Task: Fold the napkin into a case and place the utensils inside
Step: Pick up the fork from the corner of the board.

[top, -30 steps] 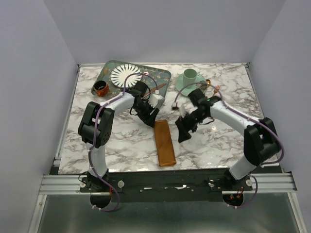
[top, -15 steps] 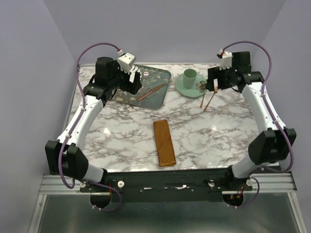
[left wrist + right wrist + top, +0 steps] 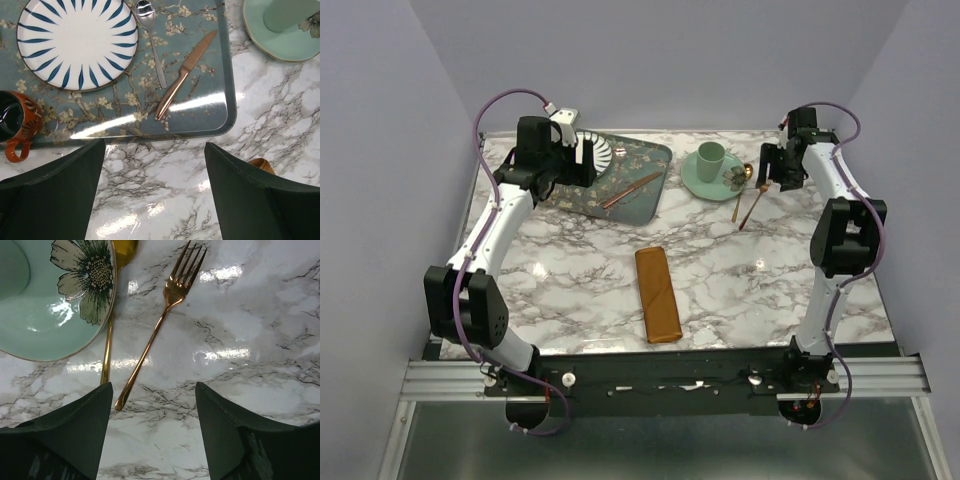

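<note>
The case, a long narrow rust-orange folded napkin, lies on the marble near the table's front middle; a corner of it shows in the left wrist view. A copper knife lies on the patterned tray. A copper fork and a gold spoon lie right of the saucer, also in the right wrist view: fork, spoon. My left gripper hovers open and empty over the tray's near edge. My right gripper is open and empty over the fork.
The green patterned tray at the back left holds a blue-striped white plate, a silver spoon and an orange mug. A mint cup stands on a flowered saucer at the back.
Both arms have moved away from the case at the table's middle and swung to the back: left over the tray, right over the fork and spoon. The case has not moved.
</note>
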Controlling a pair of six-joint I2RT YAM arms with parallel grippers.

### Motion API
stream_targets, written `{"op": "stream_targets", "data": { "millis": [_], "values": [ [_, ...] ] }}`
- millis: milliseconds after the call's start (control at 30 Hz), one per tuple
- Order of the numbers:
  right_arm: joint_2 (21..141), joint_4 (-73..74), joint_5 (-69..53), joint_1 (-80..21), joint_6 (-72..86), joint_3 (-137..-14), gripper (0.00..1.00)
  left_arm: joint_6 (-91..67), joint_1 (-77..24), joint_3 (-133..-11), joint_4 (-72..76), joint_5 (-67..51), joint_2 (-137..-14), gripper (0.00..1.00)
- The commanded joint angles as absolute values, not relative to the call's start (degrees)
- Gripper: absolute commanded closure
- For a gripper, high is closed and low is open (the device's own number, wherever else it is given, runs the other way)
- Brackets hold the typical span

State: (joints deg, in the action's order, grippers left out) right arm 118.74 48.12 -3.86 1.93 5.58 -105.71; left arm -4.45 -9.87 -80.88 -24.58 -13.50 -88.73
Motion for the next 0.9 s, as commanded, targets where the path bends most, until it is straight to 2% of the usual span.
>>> {"op": "stream_targets", "data": {
  "millis": [0, 200, 733, 867],
  "values": [
    [124.62, 49.48, -1.59, 1.76, 8.08, -109.86, 0.28, -4.48, -9.93, -80.42, -25.49, -9.76, -88.59, 0.09],
    [131.03, 49.31, 2.11, 1.76, 9.31, -114.78, 0.37, -2.99, -9.93, -81.56, -26.36, -9.23, -90.26, 0.08],
    [137.72, 48.43, 0.97, 1.58, 10.11, -119.26, 0.43, -0.44, -9.41, -81.65, -27.95, -7.47, -92.73, 0.08],
    [139.57, 49.39, 1.31, 1.32, 9.23, -121.37, 0.50, -0.26, -9.23, -81.21, -28.04, -6.86, -92.64, 0.08]
  ]
}}
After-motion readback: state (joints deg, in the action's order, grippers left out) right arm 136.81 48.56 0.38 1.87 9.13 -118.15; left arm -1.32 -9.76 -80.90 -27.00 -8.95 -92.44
